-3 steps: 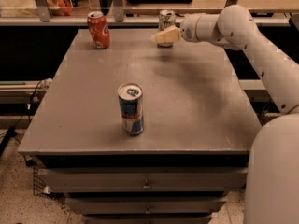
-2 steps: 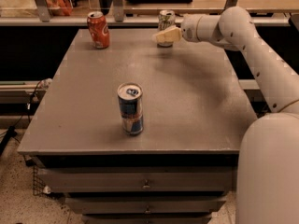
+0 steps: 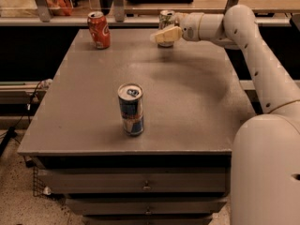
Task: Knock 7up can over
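Observation:
The 7up can (image 3: pixel 166 19) stands upright at the far edge of the grey table (image 3: pixel 187 97), right of centre. It is silver-white with green marks and a silver top. My gripper (image 3: pixel 161 35) is right in front of the can and covers its lower half. The cream fingers (image 3: pixel 165 34) point left, level with the can's body. The white arm reaches in from the right.
An orange-red can (image 3: pixel 99 30) stands upright at the far left of the table. A slim blue-and-silver can (image 3: pixel 131 108) stands upright near the table's front middle. A shelf with clutter runs behind the far edge. The robot's white body fills the lower right.
The gripper stays at the 7up can, with almost no shift. The can still stands upright. The other two cans have not moved.

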